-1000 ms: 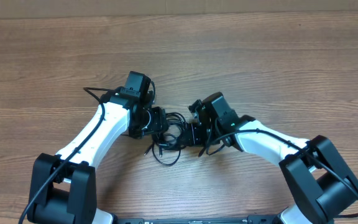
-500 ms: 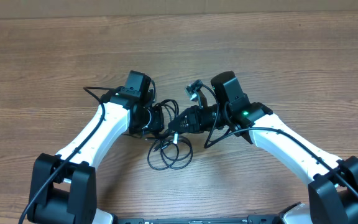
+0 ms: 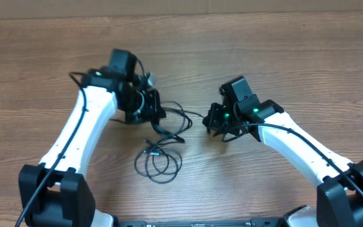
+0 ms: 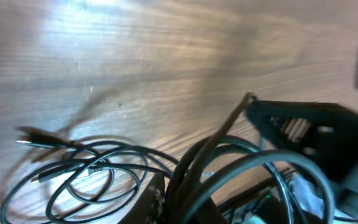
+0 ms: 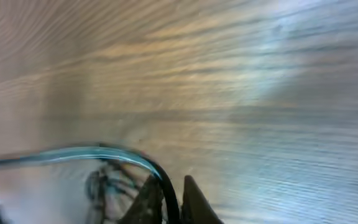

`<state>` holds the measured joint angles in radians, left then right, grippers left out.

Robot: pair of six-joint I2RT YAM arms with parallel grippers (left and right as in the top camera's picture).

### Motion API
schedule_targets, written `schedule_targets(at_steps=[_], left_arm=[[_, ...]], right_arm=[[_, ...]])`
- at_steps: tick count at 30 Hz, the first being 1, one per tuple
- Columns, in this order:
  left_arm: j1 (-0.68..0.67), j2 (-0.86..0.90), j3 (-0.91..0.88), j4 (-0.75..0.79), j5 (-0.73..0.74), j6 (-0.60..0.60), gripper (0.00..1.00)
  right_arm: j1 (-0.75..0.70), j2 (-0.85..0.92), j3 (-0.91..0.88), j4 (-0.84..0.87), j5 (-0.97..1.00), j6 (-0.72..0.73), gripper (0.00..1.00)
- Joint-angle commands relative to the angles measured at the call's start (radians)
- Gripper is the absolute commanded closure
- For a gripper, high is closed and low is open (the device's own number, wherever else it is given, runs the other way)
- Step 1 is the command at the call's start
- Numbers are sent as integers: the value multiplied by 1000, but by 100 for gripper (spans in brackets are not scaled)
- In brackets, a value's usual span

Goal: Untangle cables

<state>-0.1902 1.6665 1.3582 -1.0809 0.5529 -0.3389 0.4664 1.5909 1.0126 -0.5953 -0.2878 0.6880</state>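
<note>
Cables (image 3: 159, 162): thin black cords at the middle of the table (image 3: 282, 50), slightly toward the near edge. Lower loops flat on the wood; upper strands raised off it toward both grippers.

Left gripper (image 3: 151, 108): clenched on a bunch of strands, left of the loops.

Right gripper (image 3: 212, 120): clenched too, apparently on one strand stretched across from the left. Wrist view too blurred to confirm fully.

Handling, judged: very light and flexible, springy enough to hold loops and arcs. Smooth jacket, likely to slip through a loose pinch. Prone to snag at crossings. Best taken near a plug end or on a single free strand, away from the tangle.

Containers: none in view.
</note>
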Motion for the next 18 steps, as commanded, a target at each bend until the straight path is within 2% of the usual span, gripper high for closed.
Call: schedule_targets(at_steps=[1, 3, 4, 5, 7, 8, 10, 12, 15, 18], left_arm=[[17, -15, 38, -20, -31, 30, 61], [8, -15, 37, -27, -132, 29, 60], [6, -15, 37, -32, -198, 27, 53], [6, -15, 37, -45, -296, 11, 37], [10, -15, 37, -68, -396, -28, 30], [14, -15, 37, -77, -387, -32, 31], [14, -15, 37, -77, -308, -29, 42], [8, -15, 37, -66, -209, -3, 47], [-10, -15, 35, -57, -173, 2, 46], [-36, -11, 16, -45, -269, -17, 38]], right_arm=[[-22, -11, -2, -16, 156, 23, 74], [-22, -11, -8, -16, 156, 23, 61], [-22, -11, -13, -16, 156, 23, 58], [-23, -11, -18, -16, 156, 22, 58], [-23, -11, -31, -13, 156, 22, 49], [-23, -11, -38, -12, 155, 22, 44], [-23, -11, -40, -12, 132, 13, 40], [-23, -11, -40, 10, 40, -44, 38], [-23, -11, -39, 79, -259, -209, 32], [-23, -11, -39, 88, -369, -219, 31]])
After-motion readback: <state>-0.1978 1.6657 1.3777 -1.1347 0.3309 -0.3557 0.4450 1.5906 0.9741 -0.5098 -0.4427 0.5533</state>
